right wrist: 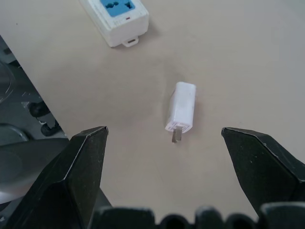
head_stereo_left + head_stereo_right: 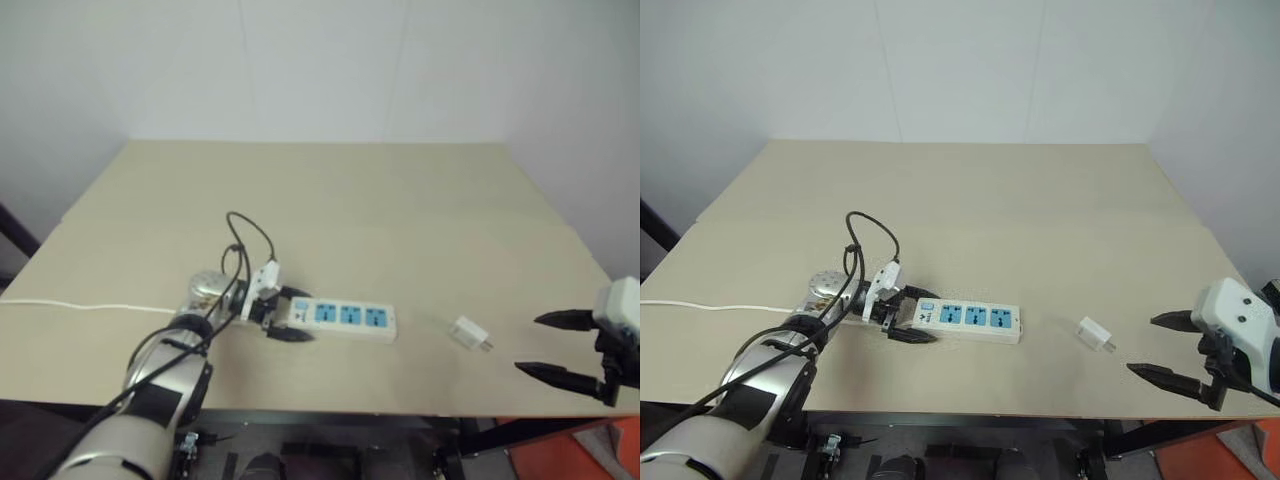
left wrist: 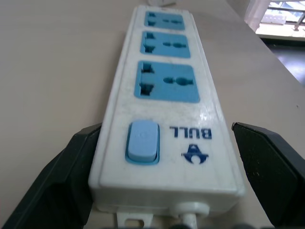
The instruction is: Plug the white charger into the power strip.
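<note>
The power strip (image 2: 348,318), a flat white bar with three blue sockets, lies near the table's front edge. Its switch (image 3: 142,141) faces my left gripper (image 2: 297,315). That gripper is open, with one black finger (image 3: 66,181) against one side of the strip's switch end and the other finger (image 3: 269,167) a small gap off the other side. The white charger (image 2: 470,333) lies on its side on the table to the right of the strip, prongs (image 1: 176,135) towards my right gripper (image 2: 530,344). That gripper hovers open and empty a short way right of the charger (image 1: 183,107).
A thin white cord (image 2: 80,306) runs left from the strip across the tan table (image 2: 380,210). The table's front edge is close to both grippers. An orange object (image 2: 605,450) sits below the table at the right. White walls stand behind.
</note>
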Robot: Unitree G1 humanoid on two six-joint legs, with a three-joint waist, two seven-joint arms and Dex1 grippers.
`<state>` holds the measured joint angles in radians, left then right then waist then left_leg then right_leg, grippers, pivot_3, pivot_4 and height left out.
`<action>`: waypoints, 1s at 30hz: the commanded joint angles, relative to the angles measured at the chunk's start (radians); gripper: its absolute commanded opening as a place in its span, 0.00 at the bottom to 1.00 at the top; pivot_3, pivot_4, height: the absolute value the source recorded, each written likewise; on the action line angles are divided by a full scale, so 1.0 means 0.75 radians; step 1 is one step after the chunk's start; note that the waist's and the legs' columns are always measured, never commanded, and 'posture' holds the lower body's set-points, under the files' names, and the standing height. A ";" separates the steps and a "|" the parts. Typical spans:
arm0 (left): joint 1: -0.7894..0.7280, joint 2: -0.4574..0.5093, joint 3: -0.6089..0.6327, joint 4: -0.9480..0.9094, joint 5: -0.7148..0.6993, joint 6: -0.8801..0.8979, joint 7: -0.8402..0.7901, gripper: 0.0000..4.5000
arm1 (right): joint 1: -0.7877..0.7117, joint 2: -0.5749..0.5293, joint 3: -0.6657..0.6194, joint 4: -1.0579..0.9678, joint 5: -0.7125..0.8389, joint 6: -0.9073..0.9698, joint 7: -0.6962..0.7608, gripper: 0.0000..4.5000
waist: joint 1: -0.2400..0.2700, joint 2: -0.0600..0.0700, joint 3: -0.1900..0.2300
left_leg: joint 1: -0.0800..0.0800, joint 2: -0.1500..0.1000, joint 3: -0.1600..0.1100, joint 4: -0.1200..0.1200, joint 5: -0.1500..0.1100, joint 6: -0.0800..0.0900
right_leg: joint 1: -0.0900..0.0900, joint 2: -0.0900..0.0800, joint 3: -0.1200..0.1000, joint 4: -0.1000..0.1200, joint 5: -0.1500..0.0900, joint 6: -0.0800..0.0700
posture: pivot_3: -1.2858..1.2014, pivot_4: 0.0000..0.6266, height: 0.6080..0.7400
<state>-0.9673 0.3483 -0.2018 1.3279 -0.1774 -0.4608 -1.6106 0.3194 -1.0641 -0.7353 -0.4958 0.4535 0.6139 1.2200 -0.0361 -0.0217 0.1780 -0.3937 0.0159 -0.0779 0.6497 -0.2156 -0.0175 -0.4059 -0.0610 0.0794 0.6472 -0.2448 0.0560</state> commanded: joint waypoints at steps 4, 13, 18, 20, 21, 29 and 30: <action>0.063 -0.017 0.111 0.001 0.033 -0.077 -0.005 1.00 | 0.014 0.011 -0.067 -0.032 -0.001 -0.001 -0.023 1.00 | 0.000 -0.001 -0.001 | 0.004 0.000 0.000 -0.001 0.000 0.000 | 0.004 0.000 0.000 0.000 -0.002 0.003 | 0.52 0.24 1.00; 0.106 -0.039 0.208 -0.003 0.037 -0.078 -0.005 1.00 | -0.043 -0.018 0.016 0.004 -0.016 -0.034 -0.045 1.00 | 0.000 0.000 -0.002 | 0.005 0.000 0.000 -0.001 0.000 0.000 | 0.005 0.000 0.000 -0.001 -0.002 0.004 | 0.52 0.24 1.00; 0.118 -0.042 0.235 0.000 0.037 -0.054 -0.005 0.96 | -0.091 -0.036 0.067 0.025 -0.023 -0.042 -0.049 1.00 | 0.000 0.000 -0.003 | 0.005 0.000 0.000 -0.001 0.000 0.000 | 0.005 0.000 0.000 -0.001 -0.002 0.004 | 0.52 0.24 1.00; 0.119 -0.042 0.243 0.001 0.041 -0.048 -0.005 0.86 | -0.104 -0.040 0.087 0.031 -0.029 -0.048 -0.052 1.00 | 0.000 0.000 -0.003 | 0.006 0.000 0.000 -0.002 0.000 0.000 | 0.005 0.000 0.000 -0.001 -0.002 0.004 | 0.52 0.24 1.00; 0.119 -0.042 0.245 0.001 0.042 -0.042 -0.005 0.81 | -0.112 -0.041 0.098 0.034 -0.032 -0.050 -0.053 1.00 | 0.000 0.000 -0.003 | 0.006 0.000 0.000 -0.002 0.000 0.000 | 0.005 0.000 0.000 -0.001 -0.002 0.004 | 0.52 0.24 1.00; 0.114 -0.022 0.193 -0.002 0.117 -0.085 -0.005 0.74 | -0.283 -0.113 0.246 0.072 -0.008 0.061 -0.119 1.00 | -0.005 0.000 -0.006 | 0.006 0.000 0.000 -0.002 0.000 0.000 | 0.006 0.000 0.000 -0.001 -0.002 0.004 | 0.52 0.24 1.00; 0.113 -0.022 0.191 -0.002 0.121 -0.089 -0.005 0.74 | -0.350 -0.157 0.303 0.079 0.008 0.137 -0.139 1.00 | -0.007 0.002 -0.007 | 0.007 0.000 0.000 -0.002 0.000 0.000 | 0.006 0.000 0.000 -0.001 -0.002 0.003 | 0.52 0.24 1.00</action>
<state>-0.8943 0.3317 -0.0243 1.3217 -0.1364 -0.5209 -1.6073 0.1102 -1.1339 -0.5401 -0.4320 0.4346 0.6479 1.1448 -0.0414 -0.0205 0.1726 -0.3886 0.0160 -0.0776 0.6484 -0.2156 -0.0176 -0.4016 -0.0612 0.0799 0.6468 -0.2464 0.0586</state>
